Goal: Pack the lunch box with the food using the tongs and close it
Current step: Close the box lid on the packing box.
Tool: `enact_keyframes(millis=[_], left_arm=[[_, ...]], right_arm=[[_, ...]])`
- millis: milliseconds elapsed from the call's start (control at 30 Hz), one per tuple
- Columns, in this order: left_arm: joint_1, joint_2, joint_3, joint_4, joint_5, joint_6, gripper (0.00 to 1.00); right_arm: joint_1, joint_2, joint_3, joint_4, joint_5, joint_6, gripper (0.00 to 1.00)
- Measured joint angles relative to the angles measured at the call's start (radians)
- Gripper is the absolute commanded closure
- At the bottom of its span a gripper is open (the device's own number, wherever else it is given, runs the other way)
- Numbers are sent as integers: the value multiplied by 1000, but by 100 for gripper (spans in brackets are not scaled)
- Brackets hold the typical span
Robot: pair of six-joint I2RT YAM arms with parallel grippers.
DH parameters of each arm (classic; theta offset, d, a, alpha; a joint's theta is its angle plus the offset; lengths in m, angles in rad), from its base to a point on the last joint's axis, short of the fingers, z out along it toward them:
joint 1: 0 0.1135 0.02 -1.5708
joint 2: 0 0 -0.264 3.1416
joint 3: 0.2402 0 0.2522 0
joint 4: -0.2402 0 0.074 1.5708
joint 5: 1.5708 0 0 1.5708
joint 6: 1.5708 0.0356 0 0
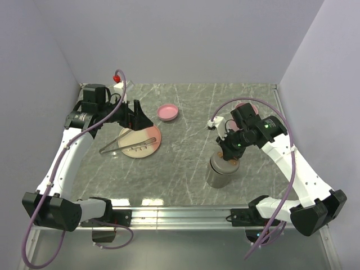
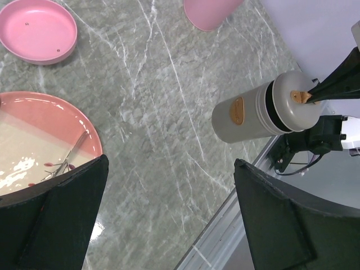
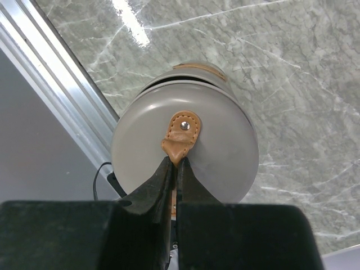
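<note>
Lunch box point(image 1: 220, 171), a grey cylinder with its lid point(image 3: 225, 152) on top, stands at 4 o'clock on the marble table point(image 1: 185, 163), near the front rail point(image 1: 180, 212).
Right gripper point(image 3: 175, 163) is pressed together on the lid's tan leather tab point(image 3: 181, 132). The left gripper point(image 2: 170, 163) hangs spread wide over the one pink plate point(image 1: 151, 151) at 9 o'clock, where one pair of tongs point(image 1: 140, 143) lies. One pink bowl point(image 1: 168, 111) sits at 11 o'clock and one pink cup point(image 2: 211, 11) at 2 o'clock. Open marble lies between plate and lunch box.

On our grey tabletop point(image 1: 180, 163) we see a pink plate point(image 1: 142, 154), a little pink bowl point(image 1: 168, 111) and a lunch box point(image 1: 218, 176).
</note>
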Motion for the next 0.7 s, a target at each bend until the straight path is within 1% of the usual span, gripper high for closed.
enact_keyframes(millis=[700], left_arm=[[9,0,-8,6,19,-16,1]], right_arm=[[17,5,-37,31,-14,0,100]])
